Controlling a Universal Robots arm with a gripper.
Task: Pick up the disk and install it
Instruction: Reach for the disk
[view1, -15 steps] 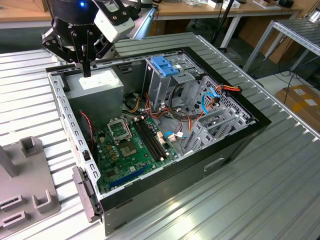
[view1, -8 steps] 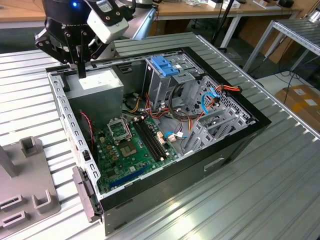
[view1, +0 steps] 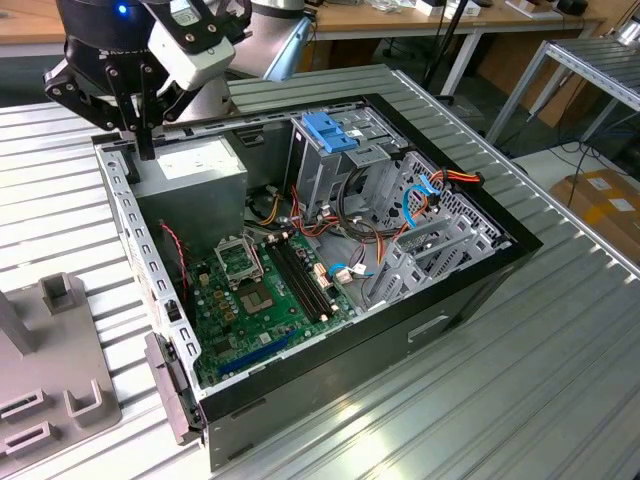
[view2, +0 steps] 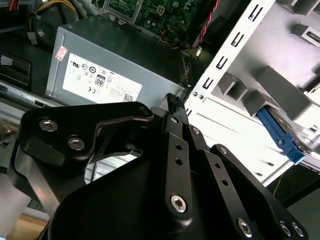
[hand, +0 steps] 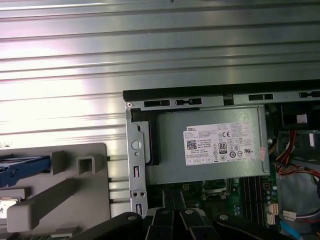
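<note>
The disk sits on a grey holder; its bright blue bracket (hand: 22, 169) shows at the picture's edge in the first wrist view, and again as the blue bracket (view2: 281, 140) in the second wrist view. My gripper (view1: 146, 148) hangs over the far corner of the open computer case (view1: 480, 270), at the exterior view's left, just above the case wall beside the power supply (view1: 195, 165). In both wrist views the gripper (view2: 176, 102) (hand: 175, 200) has its black fingers pressed together with nothing between them. The disk lies apart from it, outside the case.
The grey holder (view1: 60, 370) with upright blocks and slots stands on the ribbed metal table (view1: 520, 390), at the exterior view's left of the case. Inside the case are a green motherboard (view1: 265, 290), loose cables, and a blue-topped metal drive cage (view1: 330, 135) at the far side.
</note>
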